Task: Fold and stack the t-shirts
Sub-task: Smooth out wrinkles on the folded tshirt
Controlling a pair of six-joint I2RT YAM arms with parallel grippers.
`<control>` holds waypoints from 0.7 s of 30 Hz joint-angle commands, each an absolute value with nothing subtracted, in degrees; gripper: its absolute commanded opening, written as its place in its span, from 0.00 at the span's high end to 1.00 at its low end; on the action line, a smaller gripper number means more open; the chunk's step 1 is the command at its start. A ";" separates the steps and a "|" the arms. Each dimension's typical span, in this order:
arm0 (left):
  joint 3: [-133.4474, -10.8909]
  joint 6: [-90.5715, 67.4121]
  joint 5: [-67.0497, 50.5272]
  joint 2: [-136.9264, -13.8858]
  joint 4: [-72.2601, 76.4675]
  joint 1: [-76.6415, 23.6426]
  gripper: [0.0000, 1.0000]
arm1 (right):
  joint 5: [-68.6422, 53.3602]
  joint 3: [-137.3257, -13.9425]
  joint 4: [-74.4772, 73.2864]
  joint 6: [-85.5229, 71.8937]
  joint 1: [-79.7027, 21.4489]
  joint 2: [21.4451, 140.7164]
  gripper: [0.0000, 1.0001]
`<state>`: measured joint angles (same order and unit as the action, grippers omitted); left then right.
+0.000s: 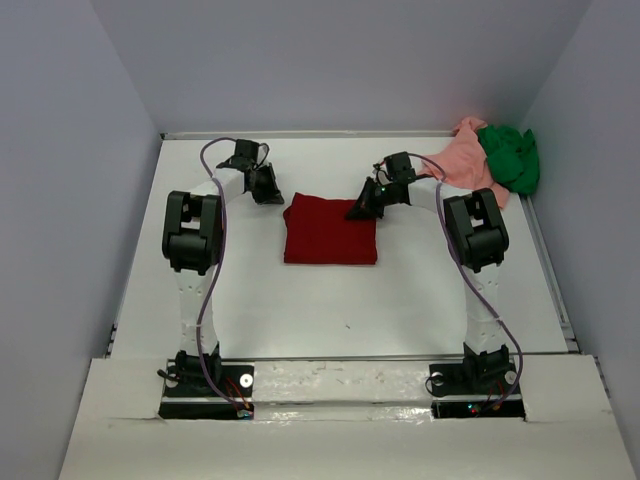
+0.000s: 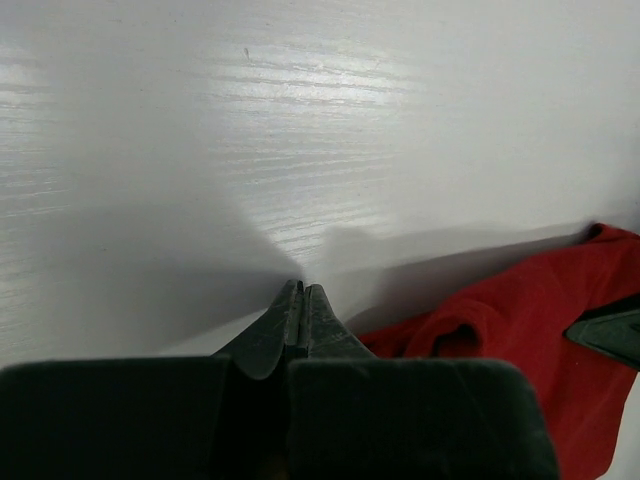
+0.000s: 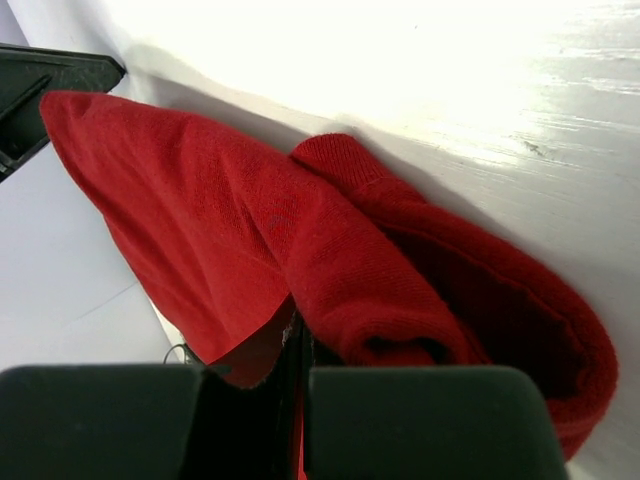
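Dark red t-shirt (image 1: 330,235) lies folded in the middle of the table (image 1: 300,310), its far right corner pinched

The dark red t-shirt is a tidy rectangle about halfway between the near and far edges of the table. The right gripper (image 1: 360,208) sits at its far right corner with the fingers pressed together on the cloth. I judge it is about to open and let go of this corner, leaving the shirt where it lies. The left gripper (image 1: 272,195) is just beside the far left corner, closed with nothing between the fingers. It is still moving and seems about to open.

The salmon pink t-shirt (image 1: 465,160) and the bright green t-shirt (image 1: 512,155) are crumpled together in the far right corner of the table, the green one partly on the pink one. Both are unfolded, so most of the task is not yet done.

The view from above shows the whole arrangement and makes the red shirt look flat. It cannot show whether cloth is inside the fingers. The right wrist view does show it: a thin red strip runs between the closed fingers, and the cloth around them rises in a thick rolled fold, so this corner is not flat. The left wrist view shows the bare fingertips meeting over the white surface, with the red edge near them on the right, not touching.
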<state>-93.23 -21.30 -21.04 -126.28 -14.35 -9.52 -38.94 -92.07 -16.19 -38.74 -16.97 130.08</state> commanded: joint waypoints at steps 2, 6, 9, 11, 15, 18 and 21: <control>-96.14 -21.27 -20.56 -119.19 -16.77 -9.14 1.00 | -37.18 -93.51 -17.58 -37.00 -17.40 126.56 1.00; -97.39 -21.36 -22.85 -117.25 -21.35 -9.05 1.00 | -39.80 -96.58 -18.02 -37.70 -16.88 126.30 0.79; -92.93 -21.01 -24.60 -115.14 -22.24 -8.88 0.92 | -40.34 -98.78 -18.46 -37.62 -16.88 125.16 0.47; -89.23 -21.18 -25.84 -112.17 -20.49 -8.61 0.61 | -41.13 -100.01 -18.89 -37.62 -16.88 123.93 0.44; -81.57 -22.23 -27.33 -107.58 -17.84 -7.65 0.44 | -42.19 -101.86 -20.73 -37.00 -16.35 121.04 0.43; -77.80 -22.67 -30.05 -106.70 -17.23 -7.47 0.44 | -42.54 -101.95 -22.05 -36.57 -15.83 118.66 0.43; -75.85 -22.68 -31.82 -106.70 -15.91 -7.56 0.44 | -42.28 -100.91 -23.46 -35.43 -15.82 116.81 0.43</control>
<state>-78.13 -22.28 -27.94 -108.60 -17.34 -7.73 -41.06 -99.31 -21.17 -37.56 -16.45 121.86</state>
